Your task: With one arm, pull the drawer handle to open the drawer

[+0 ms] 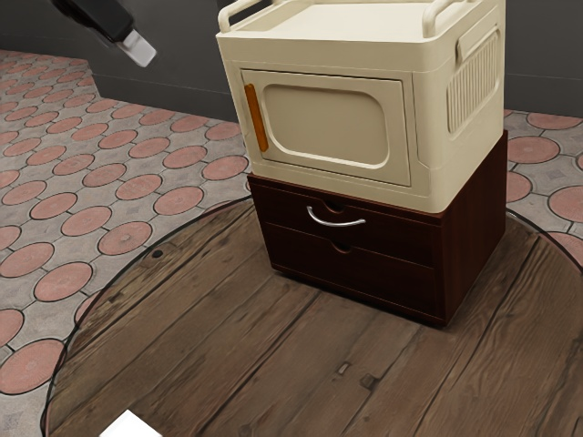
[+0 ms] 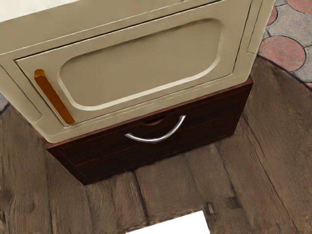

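Well, the handle (image 2: 150, 141) to be pulled is a slim, shiny bow on the upper drawer (image 1: 392, 237) of a dark chest (image 1: 474, 228), which stands near the far edge of the round table (image 1: 228, 328) as the exterior view has it. The pincer (image 1: 138, 48) hangs high and well apart from it, towards the exterior view's upper left corner. Whether it is open or closed I cannot tell; nothing it might be carrying can be made out.

The handle looks like hard, smooth metal, fixed at its two ends, so it should take a firm hold without giving, though it could slide in a loose one. The middle of the bow, where it stands clear of the front, seems the place to grip, with a straight, level pull. The drawer itself looks wooden and may start a little stiff; an off-centre tug could make it bind.

As for containers, the upper drawer and the lower drawer (image 1: 364, 273) both sit flush and shut. The cream cabinet (image 1: 319, 55) on top has its door (image 1: 319, 118) closed too, with an orange bar (image 1: 256, 118) down one side; its weight may help keep the chest steady. What any of them hold is hidden.
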### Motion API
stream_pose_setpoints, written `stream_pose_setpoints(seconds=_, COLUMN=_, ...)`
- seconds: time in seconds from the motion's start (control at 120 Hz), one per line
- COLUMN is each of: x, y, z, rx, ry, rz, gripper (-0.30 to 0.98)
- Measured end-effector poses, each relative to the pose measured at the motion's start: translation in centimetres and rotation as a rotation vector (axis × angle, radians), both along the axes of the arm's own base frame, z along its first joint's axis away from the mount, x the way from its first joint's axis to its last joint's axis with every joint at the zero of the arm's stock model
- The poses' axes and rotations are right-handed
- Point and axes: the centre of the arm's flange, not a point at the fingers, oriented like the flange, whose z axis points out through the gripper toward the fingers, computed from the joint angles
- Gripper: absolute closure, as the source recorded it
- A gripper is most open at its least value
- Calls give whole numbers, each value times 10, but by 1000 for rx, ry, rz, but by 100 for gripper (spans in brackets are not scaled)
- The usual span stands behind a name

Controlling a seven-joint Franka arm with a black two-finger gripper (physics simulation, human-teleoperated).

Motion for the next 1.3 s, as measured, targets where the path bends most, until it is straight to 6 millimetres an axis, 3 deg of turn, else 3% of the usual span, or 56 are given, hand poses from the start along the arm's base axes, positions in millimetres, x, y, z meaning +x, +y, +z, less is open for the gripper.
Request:
stream_pose_setpoints(seconds=0.075, x=3, y=-10, z=-17, rx=56, ry=59, rz=-172, gripper=0)
stream_pose_setpoints(seconds=0.208, x=54, y=-2, z=-71, rx=148, ry=180, rz=-359, gripper=0)
stream_pose_setpoints(seconds=0.358, x=64, y=-9, z=-86, rx=264, ry=203, rz=-524, gripper=0)
stream_pose_setpoints(seconds=0.5, x=67, y=-11, z=-171, rx=259, ry=253, rz=-653, gripper=0)
stream_pose_setpoints(seconds=0.633, x=85, y=-19, z=-226, rx=282, ry=195, rz=-748, gripper=1)
stream_pose_setpoints(seconds=0.758, x=96, y=-44, z=-247, rx=344, ry=92, rz=-842, gripper=4)
stream_pose_setpoints(seconds=0.942, x=112, y=-45, z=-260, rx=432, ry=-26, rz=-900, gripper=8)
stream_pose_setpoints(seconds=1.3, x=132, y=-47, z=-297, rx=502, ry=-74, rz=-956, gripper=13)
